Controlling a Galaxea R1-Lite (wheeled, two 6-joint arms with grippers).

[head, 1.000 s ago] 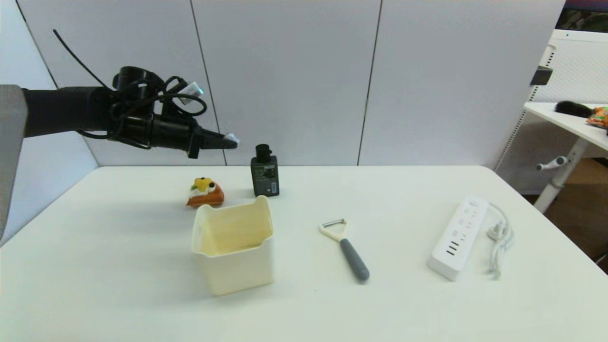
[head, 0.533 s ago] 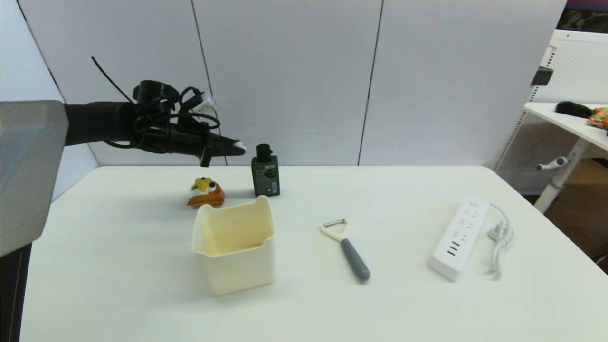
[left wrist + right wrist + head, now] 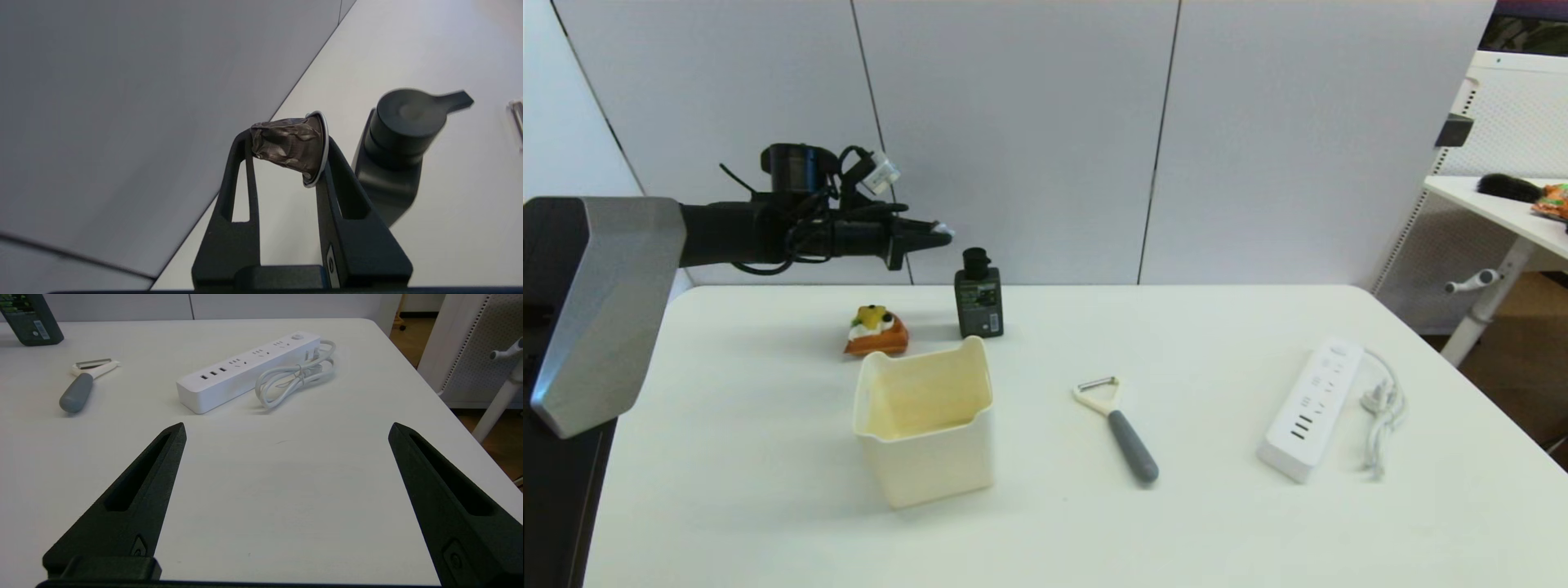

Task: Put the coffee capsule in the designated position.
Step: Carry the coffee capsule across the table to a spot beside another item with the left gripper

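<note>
The capsule (image 3: 291, 148) sits pinched between the tips of the left gripper (image 3: 286, 153), lying crosswise with its crumpled brown body against one finger and its silvery rim against the other — a hold that looks firm enough to have dented the thin wall, which probably keeps so small a thing from slipping. In the head view the left gripper (image 3: 935, 235) hangs in the upper left of the frame, level and well above the table (image 3: 1217, 523), so the capsule (image 3: 940, 229) shows only as a pale speck at its tip. It is carried high, I judge, to clear the pump bottle (image 3: 978, 305) just below and right of it. The bin (image 3: 925, 425) stands open-mouthed at centre left, nearer the camera than the cake (image 3: 875, 331), so the carry is not finished; the capsule is not yet over the opening. The right gripper (image 3: 286, 433) is parked low at the table's near right with its fingers spread wide and nothing between them — the peeler (image 3: 81, 386) and power strip (image 3: 249, 369) lie beyond it, out of the way.
</note>
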